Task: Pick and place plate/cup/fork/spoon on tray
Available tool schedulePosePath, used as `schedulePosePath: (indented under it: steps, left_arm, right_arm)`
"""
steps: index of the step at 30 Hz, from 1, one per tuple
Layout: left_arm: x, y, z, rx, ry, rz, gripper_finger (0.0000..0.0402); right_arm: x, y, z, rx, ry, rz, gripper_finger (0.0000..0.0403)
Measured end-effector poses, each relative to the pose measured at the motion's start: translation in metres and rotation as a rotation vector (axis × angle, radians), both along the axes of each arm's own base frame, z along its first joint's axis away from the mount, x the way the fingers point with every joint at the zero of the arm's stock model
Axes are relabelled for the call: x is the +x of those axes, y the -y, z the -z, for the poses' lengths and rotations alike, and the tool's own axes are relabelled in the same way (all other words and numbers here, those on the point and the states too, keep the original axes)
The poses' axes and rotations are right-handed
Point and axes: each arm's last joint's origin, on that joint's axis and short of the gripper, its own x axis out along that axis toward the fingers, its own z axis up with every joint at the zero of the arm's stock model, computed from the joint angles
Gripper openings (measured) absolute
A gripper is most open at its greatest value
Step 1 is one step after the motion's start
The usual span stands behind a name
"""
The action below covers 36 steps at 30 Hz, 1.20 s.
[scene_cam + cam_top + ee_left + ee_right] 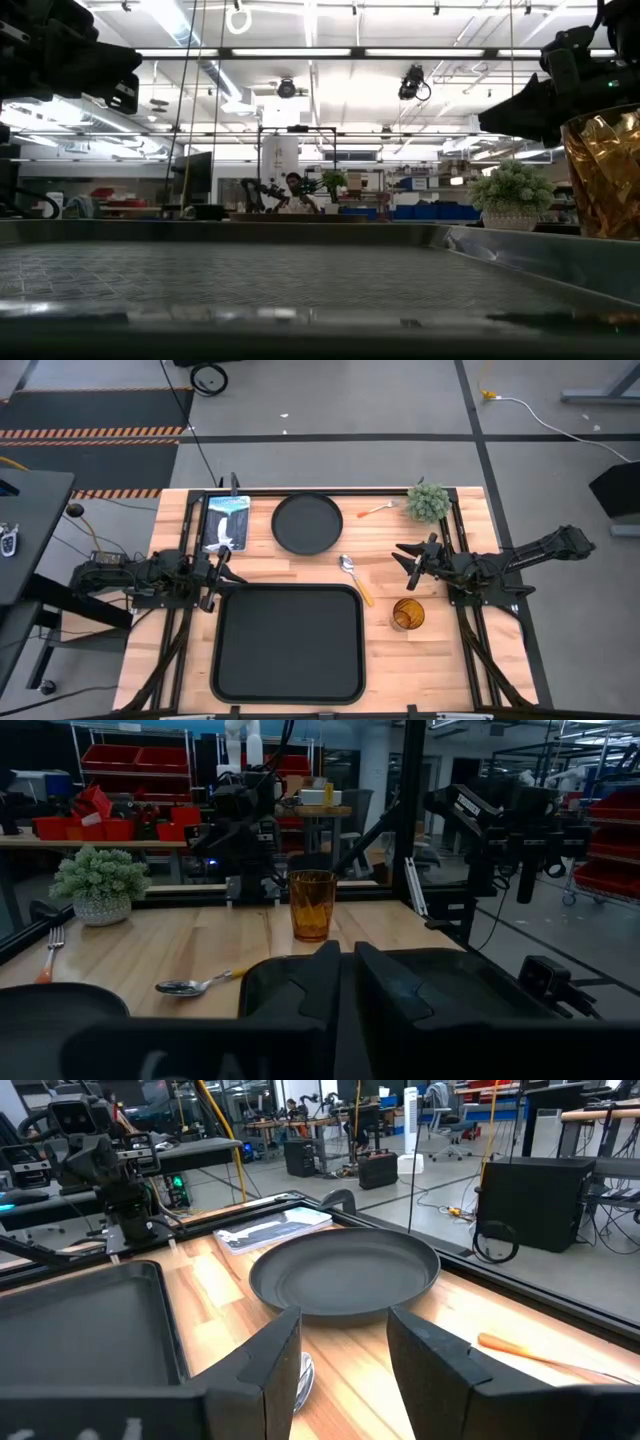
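The black tray (pixel 290 643) lies at the table's near middle, with nothing on it. The round black plate (pixel 307 523) rests flat on the table beyond it and shows in the right wrist view (pixel 345 1275). The spoon (pixel 355 578) lies right of the plate, the fork (pixel 377 510) near the far edge, and the amber cup (pixel 407 614) stands upright right of the tray. My left gripper (pixel 224 565) is shut and empty at the tray's far left corner. My right gripper (pixel 408 557) is open and empty above the table, right of the spoon, pointing toward the plate.
A small potted plant (pixel 428 502) stands at the far right corner beside the fork. A printed card (pixel 225 520) lies left of the plate. Black frame rails run along the table's left and right sides. Bare wood shows between the tray and the cup.
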Motion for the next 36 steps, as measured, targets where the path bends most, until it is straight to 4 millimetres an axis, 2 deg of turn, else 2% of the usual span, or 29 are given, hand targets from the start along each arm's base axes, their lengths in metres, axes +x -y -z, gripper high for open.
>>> schedulePosePath:
  steps: [29,33,36]
  left_arm:
    - [0.0,0.0,-0.0005,-0.009,0.003,0.001,0.0041]
    - [-0.0002,0.0007,-0.0017,-0.32,-0.039,0.042,0.0041]
    - [0.0001,-0.0025,-0.0028,-0.388,-0.017,-0.057,0.0041]
  right_arm:
    - [0.0,0.0,0.0,0.0,0.0,0.0,0.0157]
    - [0.0,0.0,0.0,0.0,0.0,0.0,0.0157]
    - [0.0,0.0,0.0,0.0,0.0,0.0,0.0157]
